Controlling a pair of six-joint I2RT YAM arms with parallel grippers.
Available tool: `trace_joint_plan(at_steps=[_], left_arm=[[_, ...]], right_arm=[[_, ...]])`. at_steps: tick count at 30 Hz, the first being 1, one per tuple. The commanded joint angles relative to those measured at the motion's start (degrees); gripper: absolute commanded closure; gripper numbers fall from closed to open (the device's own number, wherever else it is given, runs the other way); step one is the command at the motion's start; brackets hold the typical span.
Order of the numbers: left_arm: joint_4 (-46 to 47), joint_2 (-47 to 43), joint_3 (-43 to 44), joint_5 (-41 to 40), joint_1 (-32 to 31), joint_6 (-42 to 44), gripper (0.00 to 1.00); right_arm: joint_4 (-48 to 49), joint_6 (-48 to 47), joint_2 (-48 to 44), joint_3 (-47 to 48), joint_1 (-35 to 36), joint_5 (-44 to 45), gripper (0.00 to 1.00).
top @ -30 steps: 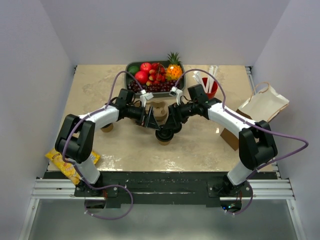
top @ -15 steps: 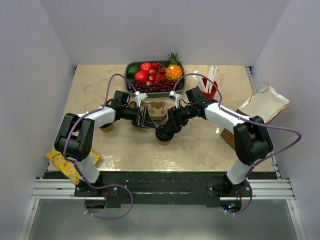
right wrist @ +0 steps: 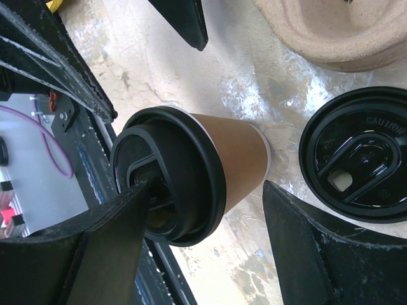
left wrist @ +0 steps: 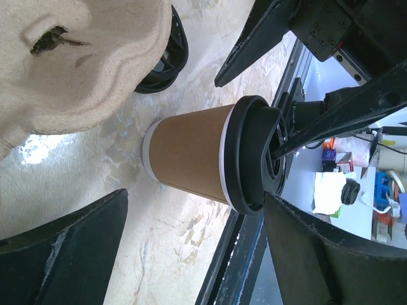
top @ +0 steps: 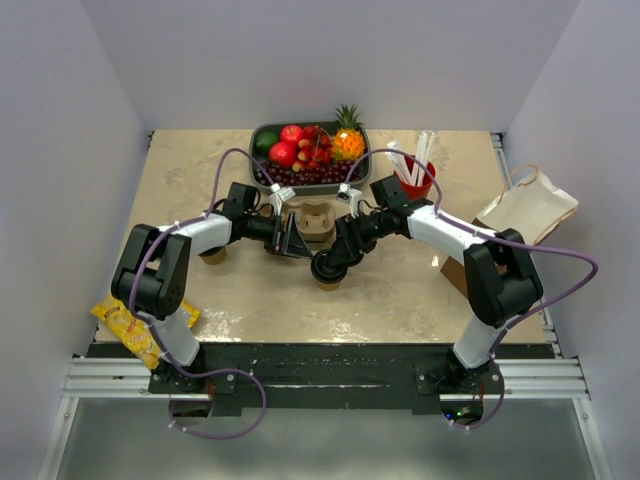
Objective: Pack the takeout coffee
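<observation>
Small kraft-brown paper coffee cup with round black plastic lid [top: 327, 270] stands upright on the beige marbled table [top: 400, 290], centre of the overhead frame, just below the tan moulded-cardboard cup carrier [top: 317, 220].

Left gripper [left wrist: 194, 200]: jaws spread wide, holding nothing; cup sits in the gap, right-hand finger's tip right at the lid rim.

Right gripper [right wrist: 205, 190]: jaws also wide apart, straddling the cup at lid height; contact with the lid rim cannot be told.

1 loose black plastic lid [right wrist: 359, 152] lies flat beside the cup, right of the right-wrist frame.
</observation>
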Motion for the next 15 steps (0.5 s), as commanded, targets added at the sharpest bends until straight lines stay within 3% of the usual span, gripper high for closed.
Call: trace_joint_plan(at_steps=[1, 15], left_arm=[[0.1, 2.2, -0.7, 0.3, -0.1, 1.3, 0.09], [-4.4, 2.5, 0.9, -7.1, -0.8, 4.9, 0.09]], right_arm=[[0.4, 0.5, 0.5, 0.6, 0.0, 0.6, 0.27], [0.7, 1.5, 1.3, 1.2, 0.0, 2.4, 0.26]])
